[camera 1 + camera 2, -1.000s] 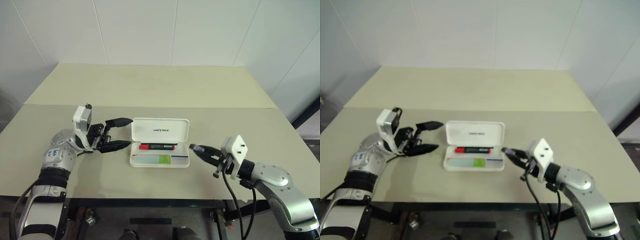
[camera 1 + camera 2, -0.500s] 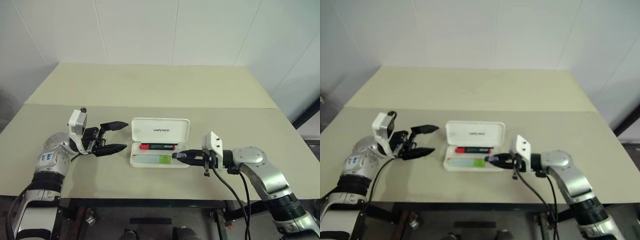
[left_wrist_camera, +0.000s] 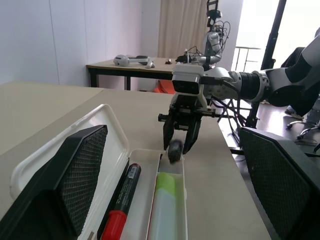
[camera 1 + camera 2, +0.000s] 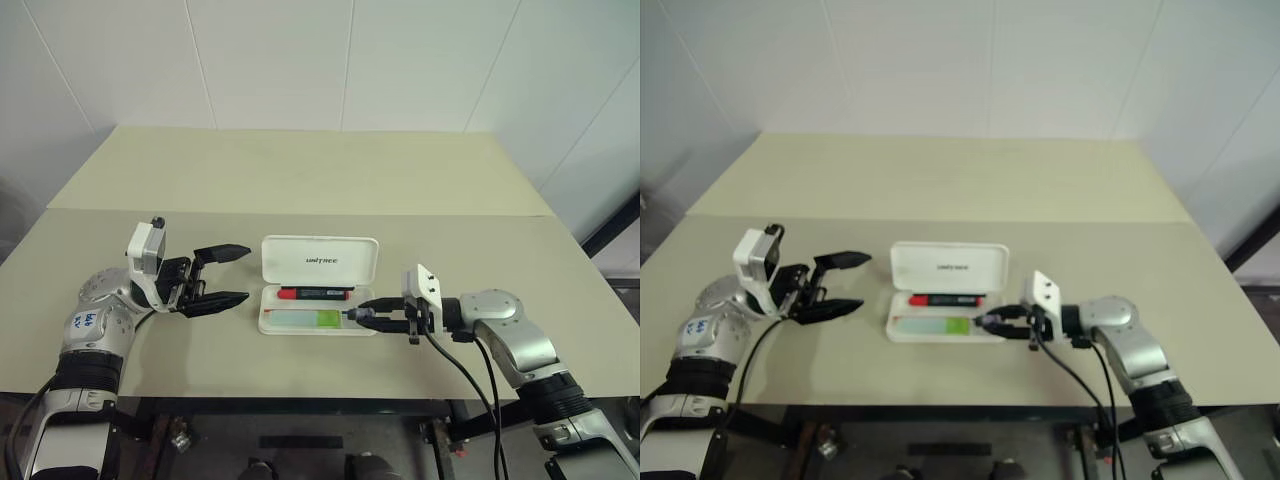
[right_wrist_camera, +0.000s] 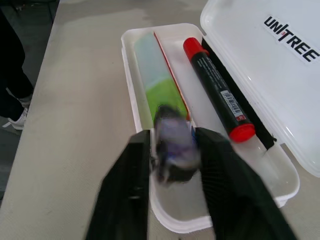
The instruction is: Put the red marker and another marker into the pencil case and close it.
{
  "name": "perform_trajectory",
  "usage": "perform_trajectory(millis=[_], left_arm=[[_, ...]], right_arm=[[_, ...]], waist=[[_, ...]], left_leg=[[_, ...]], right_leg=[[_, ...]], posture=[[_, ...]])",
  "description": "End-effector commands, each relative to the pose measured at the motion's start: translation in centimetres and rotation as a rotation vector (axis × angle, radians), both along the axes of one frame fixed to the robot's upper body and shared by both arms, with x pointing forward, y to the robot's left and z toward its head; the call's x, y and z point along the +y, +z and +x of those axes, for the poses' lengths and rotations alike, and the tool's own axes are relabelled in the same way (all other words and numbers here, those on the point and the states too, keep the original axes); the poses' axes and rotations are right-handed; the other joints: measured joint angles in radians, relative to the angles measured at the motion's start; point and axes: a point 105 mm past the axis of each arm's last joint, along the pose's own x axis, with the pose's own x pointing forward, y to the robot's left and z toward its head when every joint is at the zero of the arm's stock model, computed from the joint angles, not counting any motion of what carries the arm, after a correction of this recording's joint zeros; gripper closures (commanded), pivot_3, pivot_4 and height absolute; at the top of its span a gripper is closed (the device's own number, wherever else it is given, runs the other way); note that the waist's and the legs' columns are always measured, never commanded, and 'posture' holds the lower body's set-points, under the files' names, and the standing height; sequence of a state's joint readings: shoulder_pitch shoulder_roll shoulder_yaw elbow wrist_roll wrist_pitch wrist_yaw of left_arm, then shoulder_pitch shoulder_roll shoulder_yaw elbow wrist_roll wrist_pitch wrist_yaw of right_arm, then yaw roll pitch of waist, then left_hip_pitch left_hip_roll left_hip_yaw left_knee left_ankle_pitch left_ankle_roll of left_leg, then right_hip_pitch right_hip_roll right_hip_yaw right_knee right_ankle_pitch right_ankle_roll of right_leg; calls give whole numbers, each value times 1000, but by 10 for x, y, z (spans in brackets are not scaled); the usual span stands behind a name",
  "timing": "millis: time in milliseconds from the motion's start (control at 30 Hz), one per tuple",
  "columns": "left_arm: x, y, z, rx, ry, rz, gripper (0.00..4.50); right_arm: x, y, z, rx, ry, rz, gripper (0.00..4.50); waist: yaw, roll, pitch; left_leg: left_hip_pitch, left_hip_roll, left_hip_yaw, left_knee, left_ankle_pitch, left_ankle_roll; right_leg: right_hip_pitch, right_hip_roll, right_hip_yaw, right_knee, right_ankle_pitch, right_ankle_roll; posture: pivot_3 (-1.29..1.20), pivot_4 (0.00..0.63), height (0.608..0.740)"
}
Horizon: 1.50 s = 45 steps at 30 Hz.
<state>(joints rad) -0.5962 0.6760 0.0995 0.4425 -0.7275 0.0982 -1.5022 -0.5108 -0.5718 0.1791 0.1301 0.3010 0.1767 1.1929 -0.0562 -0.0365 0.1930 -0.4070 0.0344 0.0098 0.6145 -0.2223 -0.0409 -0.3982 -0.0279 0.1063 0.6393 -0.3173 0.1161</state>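
Note:
The white pencil case [image 4: 320, 262] lies open in the middle of the table, its lid standing up at the back. The red marker [image 4: 315, 294] lies in the back compartment. The light green marker [image 4: 312, 318] lies in the front one. My right gripper [image 4: 358, 309] reaches in low over the case's right end, fingers parted. A small grey-black piece [image 5: 174, 145] shows blurred between its fingertips, just above the tray. My left gripper [image 4: 246, 272] hovers wide open and holding nothing, a little left of the case.
The pale table [image 4: 300, 180] runs far behind the case, with a seam across it. Its front edge lies close below both grippers.
My right gripper swung in from the right to the case's right end, and its fingers have parted around the small dark piece. My left gripper drew slightly away to the left.

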Motion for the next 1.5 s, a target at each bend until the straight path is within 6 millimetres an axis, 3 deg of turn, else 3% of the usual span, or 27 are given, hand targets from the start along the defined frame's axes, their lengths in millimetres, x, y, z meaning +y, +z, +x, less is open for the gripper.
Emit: perform_trajectory(millis=[33,167,200,400,567,667,767,1000,1300,1500], left_arm=[[-1,5,-11,-48,-85,24,0],[-3,5,-10,-51,-87,24,0],[-3,5,-10,-51,-87,24,0],[-5,5,-8,-61,-84,27,0],[-6,5,0,-97,-46,30,0],[-8,8,15,-111,41,19,0],[-8,10,23,-104,66,23,0],[-7,24,33,-159,72,10,0],[-3,31,48,-93,78,39,0],[2,34,63,-73,153,84,0]], right_arm=[[2,9,4,-44,7,9,1728],[2,11,6,-52,3,17,232],[2,13,5,-54,7,21,27],[3,25,-2,-93,17,54,27],[8,52,-1,-203,-23,147,27],[10,79,-9,-231,-45,278,27],[8,93,-21,-211,-39,348,27],[-12,92,-49,-169,-4,350,27],[-55,95,-61,-131,3,353,27],[-79,93,-57,-157,-72,270,27]], waist=[[0,0,0],[1,0,0],[1,0,0],[0,0,0],[1,0,0],[3,0,0],[3,0,0],[8,0,0],[6,0,0],[3,-1,1]], left_leg=[[0,0,0,0,0,0],[0,0,0,0,0,0],[0,0,0,0,0,0],[0,0,0,0,0,0],[0,0,0,0,0,0],[0,0,0,0,0,0],[0,0,-1,0,0,0],[-1,-1,-1,0,0,0],[-1,-1,-1,0,0,0],[-1,-2,-1,0,0,0]], right_leg=[[0,0,0,0,0,0],[0,0,0,0,0,0],[0,0,0,0,0,0],[0,0,0,1,0,0],[0,-1,0,1,0,0],[0,0,0,1,0,0],[0,0,-1,1,0,0],[0,-1,-1,-1,0,0],[0,1,-1,-1,0,1],[0,0,-1,-2,0,1]], posture=[[0,150,740],[0,150,740],[0,150,740],[0,150,740],[0,150,740],[0,150,740],[0,150,740],[0,150,740],[0,150,740],[0,150,740]])
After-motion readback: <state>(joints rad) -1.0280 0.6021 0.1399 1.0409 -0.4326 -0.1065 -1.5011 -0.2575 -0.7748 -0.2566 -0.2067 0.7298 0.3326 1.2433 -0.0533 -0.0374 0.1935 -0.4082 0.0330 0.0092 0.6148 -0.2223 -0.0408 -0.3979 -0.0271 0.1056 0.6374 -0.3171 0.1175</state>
